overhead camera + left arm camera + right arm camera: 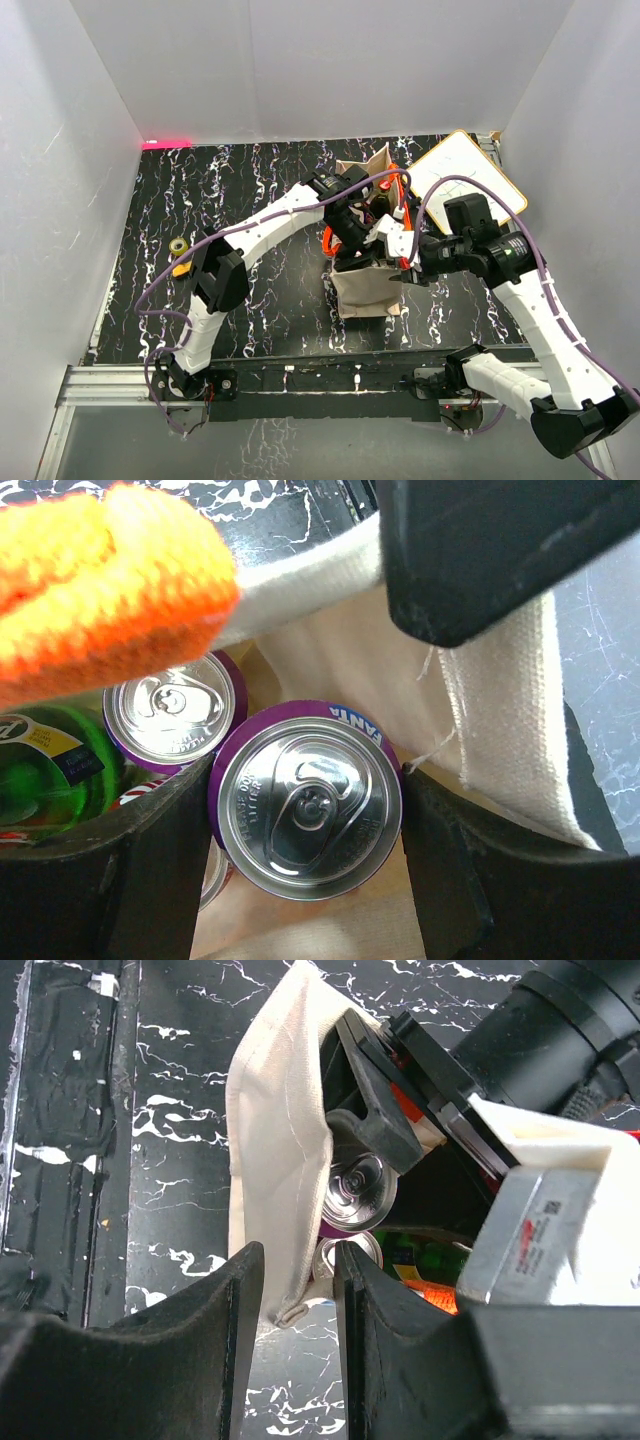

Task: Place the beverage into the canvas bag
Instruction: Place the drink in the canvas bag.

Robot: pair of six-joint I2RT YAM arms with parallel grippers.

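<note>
Right gripper (298, 1260) is partly open at the canvas bag's rim, not pinching it yet. Further in, the left gripper (305, 780) is clamped around a purple Fanta can (300, 825) inside the bag's mouth, beside a second purple can (175, 708) and a green drink (45, 780). Overhead, the arms hide the cans.

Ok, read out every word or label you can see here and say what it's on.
"FANTA": upper edge of the purple can inside the canvas bag.
"PLEASE": embossed on that can's lid; the rest is too blurred.
Green can: label print too small to read.
Sticker on the left arm: too blurred.
</note>
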